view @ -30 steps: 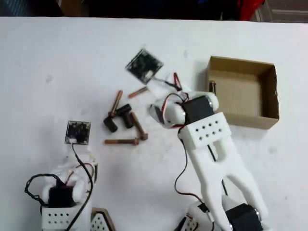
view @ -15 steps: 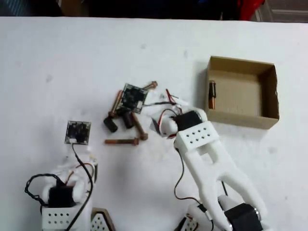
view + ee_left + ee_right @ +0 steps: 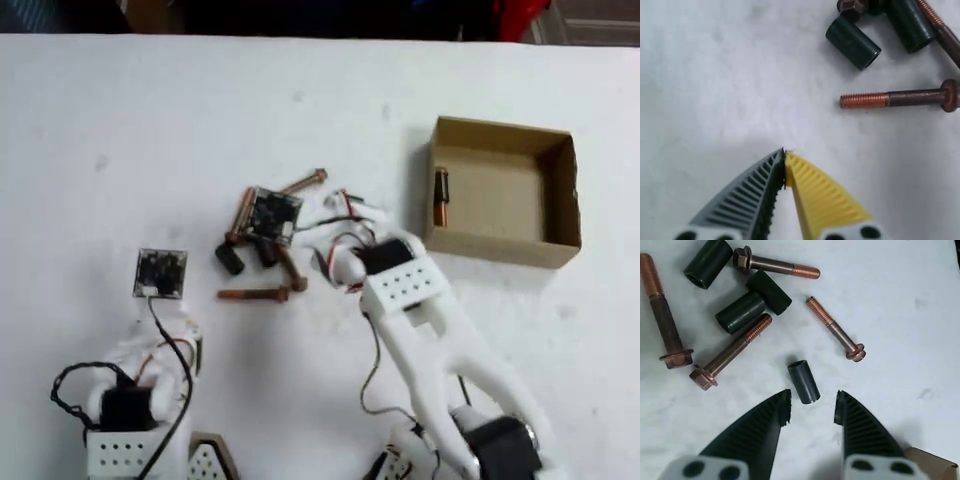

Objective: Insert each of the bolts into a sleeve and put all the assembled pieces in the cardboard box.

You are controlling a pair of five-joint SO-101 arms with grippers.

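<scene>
Loose bolts (image 3: 836, 329) and dark sleeves (image 3: 740, 312) lie clustered on the white table (image 3: 120, 100), apart from the cardboard box (image 3: 560, 190). One assembled piece (image 3: 440, 197) lies inside the box, against the wall nearest the cluster. A lone sleeve (image 3: 803, 381) lies just off the cluster, right in front of the right gripper (image 3: 812, 407), whose jaws are spread and touch nothing. Left gripper (image 3: 785, 155): tips pressed together, holding nothing, near a single bolt (image 3: 897, 98).
</scene>
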